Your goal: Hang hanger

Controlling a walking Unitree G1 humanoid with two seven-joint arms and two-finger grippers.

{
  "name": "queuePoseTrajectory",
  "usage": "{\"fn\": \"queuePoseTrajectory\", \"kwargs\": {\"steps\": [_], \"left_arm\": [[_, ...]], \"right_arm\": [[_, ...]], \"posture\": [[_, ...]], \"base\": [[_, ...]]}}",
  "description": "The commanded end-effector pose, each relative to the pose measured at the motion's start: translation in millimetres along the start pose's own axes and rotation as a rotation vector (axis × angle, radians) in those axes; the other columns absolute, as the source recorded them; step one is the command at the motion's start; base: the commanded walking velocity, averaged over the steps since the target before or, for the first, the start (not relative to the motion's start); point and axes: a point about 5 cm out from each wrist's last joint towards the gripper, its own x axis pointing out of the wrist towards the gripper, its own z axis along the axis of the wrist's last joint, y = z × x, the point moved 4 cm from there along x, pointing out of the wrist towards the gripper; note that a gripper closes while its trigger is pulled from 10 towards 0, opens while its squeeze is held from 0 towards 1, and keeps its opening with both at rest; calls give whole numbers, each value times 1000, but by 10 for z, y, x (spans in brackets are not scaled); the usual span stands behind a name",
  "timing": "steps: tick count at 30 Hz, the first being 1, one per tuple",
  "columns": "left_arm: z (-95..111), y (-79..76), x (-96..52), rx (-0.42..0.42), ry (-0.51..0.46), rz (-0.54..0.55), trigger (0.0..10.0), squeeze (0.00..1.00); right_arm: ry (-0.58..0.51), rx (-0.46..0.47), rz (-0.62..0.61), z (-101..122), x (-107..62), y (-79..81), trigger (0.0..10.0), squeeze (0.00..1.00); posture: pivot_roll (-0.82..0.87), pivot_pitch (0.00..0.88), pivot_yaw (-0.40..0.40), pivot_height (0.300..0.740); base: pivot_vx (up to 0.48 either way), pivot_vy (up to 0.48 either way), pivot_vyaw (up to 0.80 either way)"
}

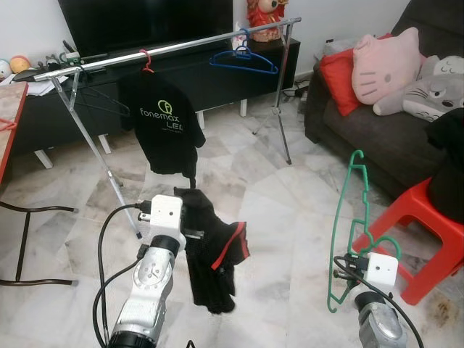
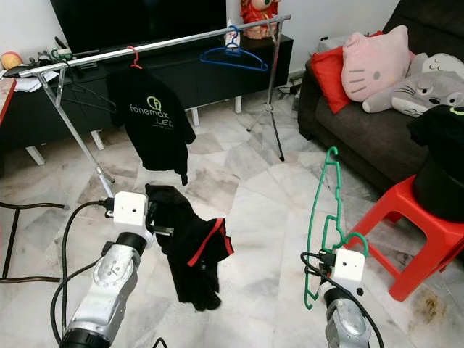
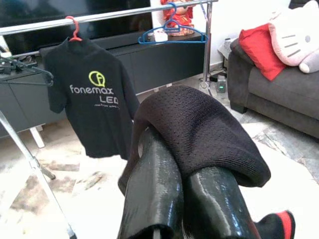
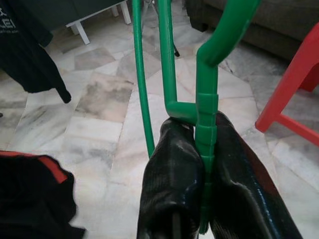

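My right gripper (image 4: 204, 164) is shut on a green plastic hanger (image 1: 346, 232), which stands upright above it at the right. My left gripper (image 3: 182, 174) is shut on a black garment with red trim (image 1: 214, 254) that hangs down over its fingers (image 3: 154, 184) at lower centre. Ahead stands a metal clothes rail (image 1: 181, 46). On it hang a black T-shirt with a yellow logo (image 1: 161, 119) on a red hanger and, further right, a bare blue hanger (image 1: 243, 58).
A dark sofa (image 1: 377, 138) with pink and grey plush pillows is at the right, with a red plastic stool (image 1: 428, 232) holding dark cloth in front of it. A black TV cabinet (image 1: 217, 72) runs behind the rail. A table edge (image 1: 11, 123) shows at far left.
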Motion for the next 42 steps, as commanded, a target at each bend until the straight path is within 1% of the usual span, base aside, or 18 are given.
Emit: {"fn": "queuePoseTrajectory", "kwargs": {"steps": [1,5,9,11,13,14,16,18,22,25,28,29,30,33,38,40,42], "left_arm": [[64,-17,-4,-8,-19,-7,10000,0],[49,-23,-21,-8,-13,-6,10000,0],[15,-9,-33,-14,1,-1,10000,0],[-13,0,-49,-22,12,4,10000,0],[-26,-1,-60,-27,17,3,10000,0],[-47,14,-65,-41,30,12,10000,0],[-52,24,-70,-45,33,17,10000,0],[-55,30,-72,-45,35,19,10000,0],[-66,37,-79,-41,38,15,10000,0],[-50,65,-77,-37,38,14,10000,0],[-50,82,-79,-36,39,15,10000,0],[-48,82,-79,-36,40,13,10000,0],[-48,78,-79,-36,40,11,10000,0],[-35,52,-74,-35,39,-1,10000,0],[-23,18,-70,-31,38,-14,10000,0],[-20,12,-69,-28,38,-18,10000,0],[-28,-9,-89,-11,41,-33,10000,0]], "right_arm": [[36,25,0,-94,-37,-2,10000,0],[40,31,2,-94,-36,-14,10000,0],[50,14,-10,-76,-17,-48,10000,0],[46,-4,4,-62,-11,-35,10000,0],[35,-3,19,-46,-7,-11,10000,0],[27,-26,28,-28,-1,11,10000,0],[19,0,28,-24,-1,21,10000,0],[30,-4,25,-36,4,23,10000,0],[35,0,14,-35,11,14,10000,0],[22,24,17,-3,30,31,10000,0],[21,24,18,-4,33,46,10000,0],[29,8,22,-15,34,58,10000,0],[39,-12,25,-25,36,66,10000,0],[41,-29,30,-38,33,96,10000,0],[43,-22,27,-51,28,102,10000,0],[56,-12,22,-72,27,100,10000,0],[102,-9,4,-158,0,62,10000,0]], "posture": [[-46,0,23,740],[-44,0,22,740],[-46,0,23,740],[-46,0,25,740],[-45,0,25,740],[-45,0,26,740],[-44,0,24,740],[-44,0,24,740],[-35,0,26,740],[-31,0,33,740],[-31,0,38,740],[-31,0,43,740],[-31,0,43,740],[-33,0,51,740],[-24,0,49,740],[-21,0,47,740],[-11,0,44,740]], "base": [[0,0,0],[0,0,0],[0,0,0],[0,0,0],[0,0,563],[0,0,763],[0,262,756],[0,352,525],[0,368,0],[0,365,0],[0,373,0],[0,454,0],[0,454,0],[0,458,167],[0,461,588],[0,461,0],[0,456,0]]}}
